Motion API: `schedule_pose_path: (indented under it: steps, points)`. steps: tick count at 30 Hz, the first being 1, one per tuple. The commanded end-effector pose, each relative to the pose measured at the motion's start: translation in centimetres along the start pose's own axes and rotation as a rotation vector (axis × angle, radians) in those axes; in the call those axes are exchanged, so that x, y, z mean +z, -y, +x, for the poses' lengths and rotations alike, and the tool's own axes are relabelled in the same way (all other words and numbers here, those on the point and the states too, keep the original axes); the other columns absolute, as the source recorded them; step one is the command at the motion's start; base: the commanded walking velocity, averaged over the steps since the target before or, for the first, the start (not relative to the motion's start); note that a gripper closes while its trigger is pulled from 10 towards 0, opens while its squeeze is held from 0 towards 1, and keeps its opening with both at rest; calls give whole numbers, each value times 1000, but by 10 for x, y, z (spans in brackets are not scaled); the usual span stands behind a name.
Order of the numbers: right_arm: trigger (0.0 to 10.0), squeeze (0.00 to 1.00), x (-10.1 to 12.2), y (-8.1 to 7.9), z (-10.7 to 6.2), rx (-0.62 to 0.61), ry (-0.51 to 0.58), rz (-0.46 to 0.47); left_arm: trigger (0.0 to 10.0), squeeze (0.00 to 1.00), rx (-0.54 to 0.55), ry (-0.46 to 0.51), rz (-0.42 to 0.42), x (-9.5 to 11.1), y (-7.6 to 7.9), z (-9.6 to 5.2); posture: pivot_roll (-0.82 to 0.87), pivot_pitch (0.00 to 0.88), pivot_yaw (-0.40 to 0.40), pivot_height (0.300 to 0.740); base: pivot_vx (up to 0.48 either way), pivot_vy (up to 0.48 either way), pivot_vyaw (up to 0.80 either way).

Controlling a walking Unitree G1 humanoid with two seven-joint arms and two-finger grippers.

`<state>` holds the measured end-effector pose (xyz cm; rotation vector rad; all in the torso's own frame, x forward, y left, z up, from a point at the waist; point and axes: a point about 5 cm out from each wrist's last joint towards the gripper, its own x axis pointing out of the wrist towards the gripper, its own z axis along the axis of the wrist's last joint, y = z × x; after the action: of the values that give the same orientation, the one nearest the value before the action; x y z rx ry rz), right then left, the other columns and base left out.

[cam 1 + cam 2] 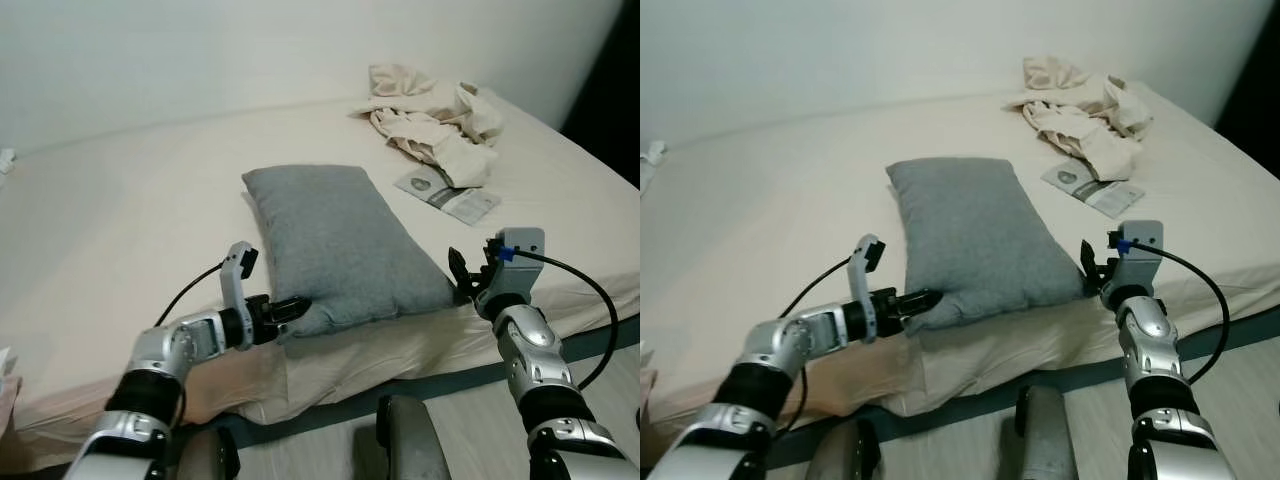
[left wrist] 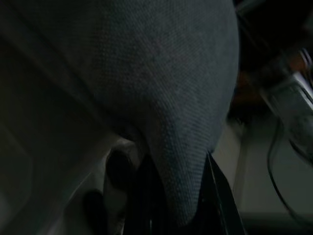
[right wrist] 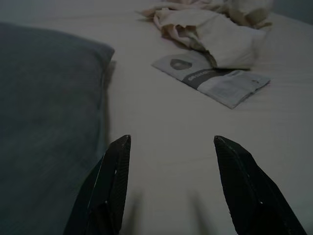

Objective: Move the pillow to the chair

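Note:
A grey rectangular pillow point(image 1: 335, 240) lies flat on the cream bed point(image 1: 120, 210), its near end close to the mattress edge. My left gripper point(image 1: 291, 307) is at the pillow's near-left corner and is shut on it. In the left wrist view that corner of the pillow point(image 2: 186, 147) hangs down between the black fingers point(image 2: 222, 196). My right gripper point(image 1: 462, 272) hovers just off the pillow's near-right corner, low over the sheet. Its fingers point(image 3: 110, 186) stand wide open with bare sheet between them, and the pillow point(image 3: 49, 112) lies beside one of them.
A crumpled cream cloth point(image 1: 435, 115) is heaped at the bed's far right, with a printed leaflet point(image 1: 448, 192) in front of it. The mattress edge point(image 1: 400, 350) drops to a pale wood floor point(image 1: 470, 430). A dark opening point(image 1: 615, 80) is at the far right.

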<state>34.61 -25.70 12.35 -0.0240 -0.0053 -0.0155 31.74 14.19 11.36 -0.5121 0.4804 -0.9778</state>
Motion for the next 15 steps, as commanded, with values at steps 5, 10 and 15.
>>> schedule_pose_path:
  steps: [5,10,15]
  points:
    - [10000,0,-10,-2,-1,-20,-36,83,0,0,-93,-171,37,-19,0,-31,-35,135,61,547,0,0,0]
    - [10000,0,-22,-7,0,-16,-122,172,0,0,-93,-325,53,-39,-4,-50,-35,141,65,547,0,0,0]
    - [10000,0,-57,-37,-6,120,-387,216,0,0,-37,-362,144,-50,-7,-39,-43,144,69,547,0,0,0]
